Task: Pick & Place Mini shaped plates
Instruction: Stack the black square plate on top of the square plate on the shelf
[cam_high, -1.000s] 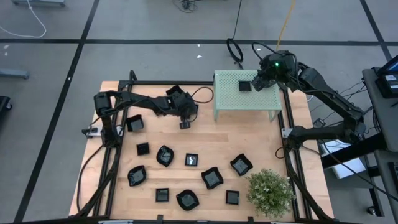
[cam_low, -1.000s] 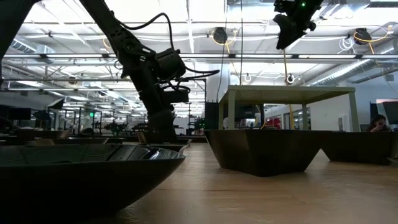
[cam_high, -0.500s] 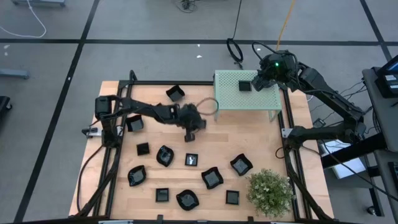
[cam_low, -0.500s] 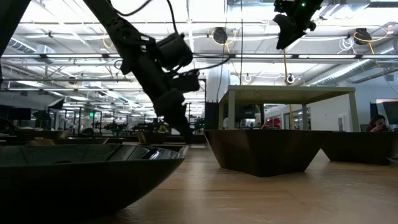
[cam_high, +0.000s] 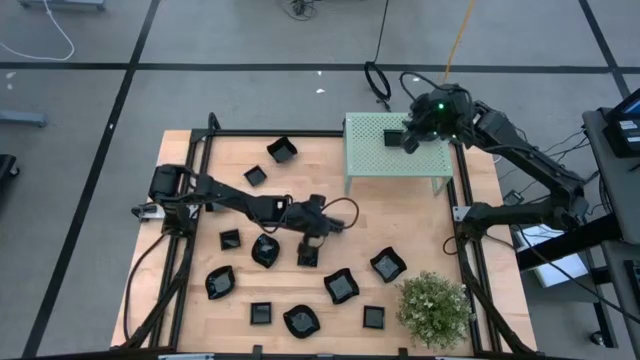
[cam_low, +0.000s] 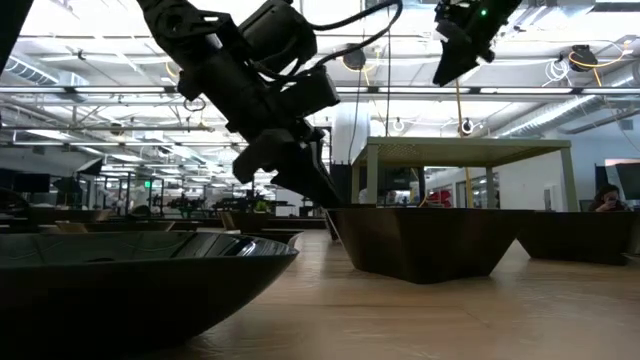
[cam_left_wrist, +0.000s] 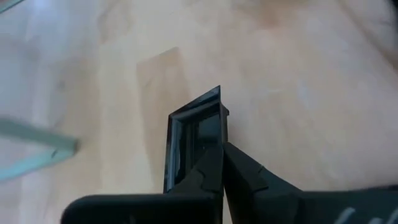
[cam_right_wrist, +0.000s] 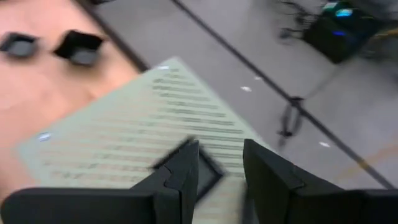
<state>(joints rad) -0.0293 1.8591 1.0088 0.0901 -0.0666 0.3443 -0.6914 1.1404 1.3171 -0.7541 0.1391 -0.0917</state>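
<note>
left tool (cam_high: 309, 240) fingers together above a square plate (cam_high: 307, 256).

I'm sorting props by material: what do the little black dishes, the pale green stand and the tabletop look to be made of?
The small black dishes look like glazed ceramic or glossy plastic: they shine. The pale green perforated stand looks like painted sheet metal, though plastic is possible. The tabletop looks like light wood, with visible grain.

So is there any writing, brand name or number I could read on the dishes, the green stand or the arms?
None can be read. The black dishes, the green stand, the plant and both arms look bare of text. Any signs in the room behind the table, in the low view, are too small to read.
</note>
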